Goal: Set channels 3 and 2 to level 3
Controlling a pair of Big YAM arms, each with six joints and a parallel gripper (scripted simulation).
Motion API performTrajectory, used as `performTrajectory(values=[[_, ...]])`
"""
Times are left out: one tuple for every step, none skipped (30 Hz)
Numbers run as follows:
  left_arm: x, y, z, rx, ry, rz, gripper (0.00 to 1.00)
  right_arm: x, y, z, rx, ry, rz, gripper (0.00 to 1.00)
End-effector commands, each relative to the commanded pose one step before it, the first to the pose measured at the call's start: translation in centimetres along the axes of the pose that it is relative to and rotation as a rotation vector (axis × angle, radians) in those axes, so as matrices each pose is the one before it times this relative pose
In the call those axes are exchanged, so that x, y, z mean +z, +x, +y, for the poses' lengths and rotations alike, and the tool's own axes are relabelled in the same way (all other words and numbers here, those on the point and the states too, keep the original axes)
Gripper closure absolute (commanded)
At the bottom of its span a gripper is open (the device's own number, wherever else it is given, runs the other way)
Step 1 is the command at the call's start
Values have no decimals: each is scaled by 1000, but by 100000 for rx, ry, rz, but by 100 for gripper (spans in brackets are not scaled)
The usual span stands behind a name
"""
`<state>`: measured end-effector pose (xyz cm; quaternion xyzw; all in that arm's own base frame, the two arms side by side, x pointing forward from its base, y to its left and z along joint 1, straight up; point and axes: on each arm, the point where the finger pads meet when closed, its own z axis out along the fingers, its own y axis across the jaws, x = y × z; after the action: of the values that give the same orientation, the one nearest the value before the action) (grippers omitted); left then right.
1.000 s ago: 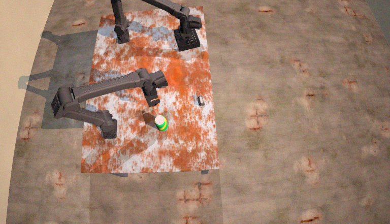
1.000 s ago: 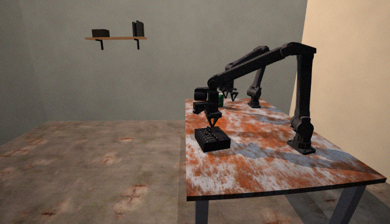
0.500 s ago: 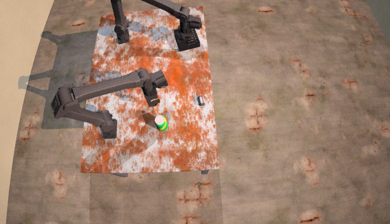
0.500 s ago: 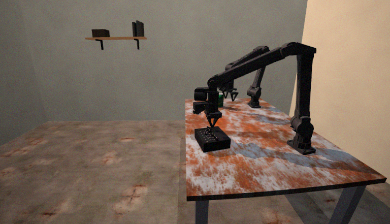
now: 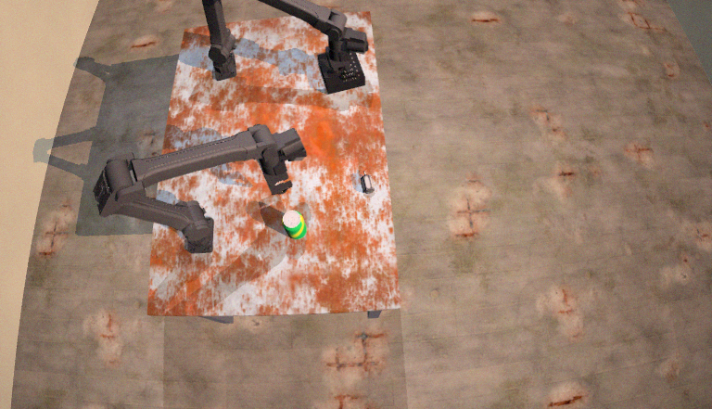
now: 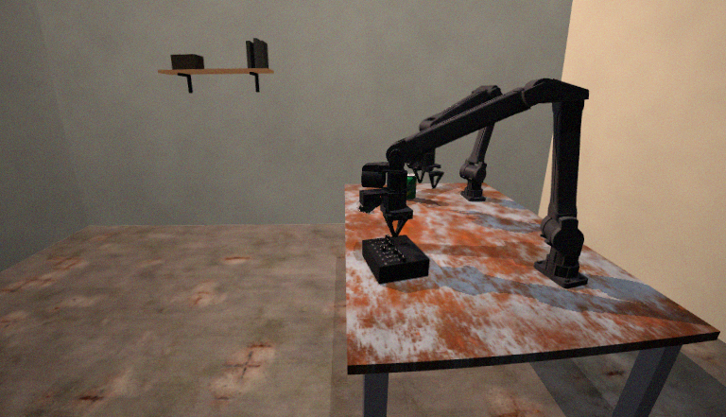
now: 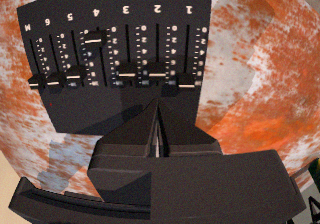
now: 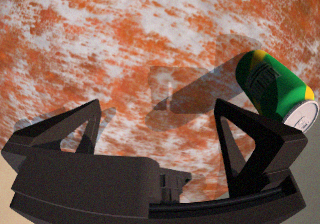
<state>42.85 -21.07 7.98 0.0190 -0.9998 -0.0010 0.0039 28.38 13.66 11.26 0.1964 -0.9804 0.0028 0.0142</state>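
1. The black, box-shaped lighting desk (image 5: 342,87) (image 6: 404,272) (image 7: 90,104) is resting on the rust-and-white patched table (image 5: 346,284) (image 6: 481,332) (image 8: 125,34), beneath the left arm's wrist.
2. The black channel 3 fader cap (image 7: 127,73) and black channel 2 fader cap (image 7: 157,73), each bearing a white line, are sitting roughly level with each other, towards the high-number end of their slots. Exact readings I cannot tell.
3. The channel 1 cap (image 7: 186,84) is standing slightly further along that way; the wider channel 4 cap (image 7: 94,39) is standing near the zero end.
4. The caps of channel 5 (image 7: 74,76), channel 6 (image 7: 54,81) and M (image 7: 35,83) are sitting towards the high-number end.
5. The dark left gripper (image 5: 341,62) (image 6: 394,234) (image 7: 157,105) is pointing down, its fingers closed together and holding nothing, tips near the channel 2 cap. Contact I cannot tell.
6. The dark right gripper (image 5: 282,186) (image 6: 428,183) (image 8: 157,105) is hanging above the table, fingers spread wide, gripping nothing.
7. A green-and-yellow metal can (image 5: 295,226) (image 6: 410,186) (image 8: 272,86) is standing upright near it.
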Motion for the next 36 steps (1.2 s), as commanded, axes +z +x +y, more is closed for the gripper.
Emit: performTrajectory(values=[[-2718, -1509, -1039, -553, 3396, -7008, 100, -1132, -1128, 62, -6, -176, -3287, 0], [-7, -10, -2, 0, 9, -17, 100, 0, 0, 0, 0, 0, 0, 0], [-17, -22, -4, 0, 21, -41, 100, 0, 0, 0, 0, 0, 0, 0], [-29, -37, -7, -1, 35, -67, 100, 0, 0, 0, 0, 0, 0, 0], [-40, -51, -10, -1, 48, -92, 100, 0, 0, 0, 0, 0, 0, 0], [-48, -62, -12, -1, 59, -113, 100, 0, 0, 0, 0, 0, 0, 0], [0, 0, 0, 0, 0, 0, 100, 0, 0, 0, 0, 0, 0, 0], [0, 0, 0, 0, 0, 0, 100, 0, 0, 0, 0, 0, 0, 0], [-54, -70, -13, -1, 66, -126, 100, 0, 0, 0, 0, 0, 0, 0], [-56, -72, -14, -1, 68, -131, 100, 0, 0, 0, 0, 0, 0, 0], [-54, -70, -13, -1, 65, -126, 100, 0, 0, 0, 0, 0, 0, 0], [-48, -62, -11, -1, 58, -113, 100, 0, 0, 0, 0, 0, 0, 0], [-40, -51, -9, -1, 48, -92, 100, 0, 0, 0, 0, 0, 0, 0], [-29, -37, -7, 0, 35, -67, 100, 0, 0, 0, 0, 0, 0, 0], [-17, -22, -4, 0, 21, -41, 100, 0, 0, 0, 0, 0, 0, 0], [-7, -10, -2, 0, 9, -17, 100, 0, 0, 0, 0, 0, 0, 0], [-1, -2, 0, 0, 1, -3, 100, 0, 0, 0, 0, 0, 0, 0], [0, 0, 0, 0, 0, 0, 100, 0, 0, 0, 0, 0, 0, 0], [0, 0, 0, 0, 0, 0, 100, 0, 0, 0, 0, 0, 0, 0], [0, 0, 0, 0, 0, 0, 100, 0, 0, 0, 0, 0, 0, 0], [0, 0, 0, 0, 0, 0, 100, 0, 0, 0, 0, 0, 0, 0], [0, 0, 0, 0, 0, 0, 100, 0, 0, 0, 0, 0, 0, 0], [0, 0, 0, 0, 0, 0, 100, 0, 0, 0, 0, 0, 0, 0], [0, 0, 0, 0, 0, 0, 100, 0, 0, 0, 0, 0, 0, 0], [0, 0, 0, 0, 0, 0, 100, 0, 0, 0, 0, 0, 0, 0], [0, 0, 0, 0, 0, 0, 100, 0, 0, 0, 0, 0, 0, 0], [0, 0, 0, 0, 0, 0, 100, 0, 0, 0, 0, 0, 0, 0], [0, 0, 0, 0, 0, 0, 100, 0, 0, 0, 0, 0, 0, 0], [0, 0, 0, 0, 0, 0, 100, 0, 0, 0, 0, 0, 0, 0], [0, 0, 0, 0, 0, 0, 100, 0, 0, 0, 0, 0, 0, 0], [0, 0, 0, 0, 0, 0, 100, 0, 0, 0, 0, 0, 0, 0], [0, 0, 0, 0, 0, 0, 100, 0, 0, 0, 0, 0, 0, 0], [0, 0, 0, 0, 0, 0, 100, 0, 0, 0, 0, 0, 0, 0], [0, 0, 0, 0, 0, 0, 100, 0, 0, 0, 0, 0, 0, 0], [0, 0, 0, 0, 0, 0, 100, 0, 0, 0, 0, 0, 0, 0], [0, 0, 0, 0, 0, 0, 100, 0, 0, 0, 0, 0, 0, 0]])
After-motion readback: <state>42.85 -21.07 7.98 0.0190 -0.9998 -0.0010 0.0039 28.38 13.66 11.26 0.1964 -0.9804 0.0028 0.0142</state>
